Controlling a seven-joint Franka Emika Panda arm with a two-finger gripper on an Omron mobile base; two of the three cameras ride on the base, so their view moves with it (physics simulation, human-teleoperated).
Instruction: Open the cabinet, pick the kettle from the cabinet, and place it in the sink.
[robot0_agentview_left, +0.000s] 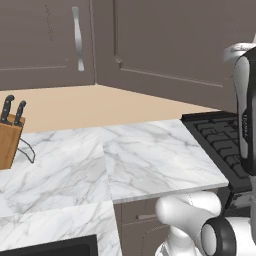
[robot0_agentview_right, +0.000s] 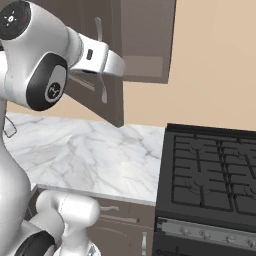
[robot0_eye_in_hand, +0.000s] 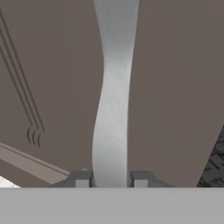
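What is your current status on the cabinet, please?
Gripper closed on cabinet handle. Cabinet door partly open. Nothing in the way.

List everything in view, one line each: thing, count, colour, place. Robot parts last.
Dark grey-brown wall cabinet: one run, recessed-panel doors, above the counter.
Long curved silver handles: two, one on a far door, one in the gripper.
White marble counter: one, grey-veined, below the cabinet.
Wooden knife block: one, light brown, black knife grips, counter's left.
Black stove top: one, right of the counter.
Under-counter drawers: brown, short bar handles.
Black sink: one corner, bottom edge.
White arm: one, dark joints.
Gripper: one, closed on the handle.
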